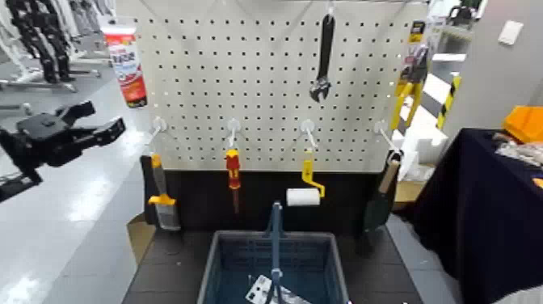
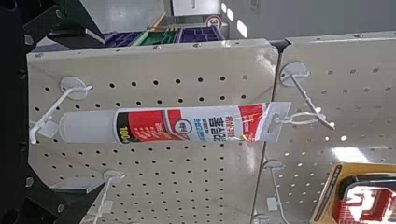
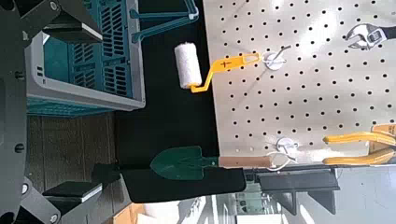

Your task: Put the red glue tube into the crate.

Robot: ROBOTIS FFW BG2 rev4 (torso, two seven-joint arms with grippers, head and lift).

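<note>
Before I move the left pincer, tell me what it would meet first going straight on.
Most likely the red glue tube, towards its white-capped end: it hangs ahead of the open left pincer. Depth is hard to judge, so it might just pass by.

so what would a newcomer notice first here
Probably the red and white glue tube, hanging at the pegboard's upper left in the head view. Next, the blue-grey crate with its tall central handle, low in front of the board. The black adjustable wrench also stands out, hanging high, right of centre.
</note>
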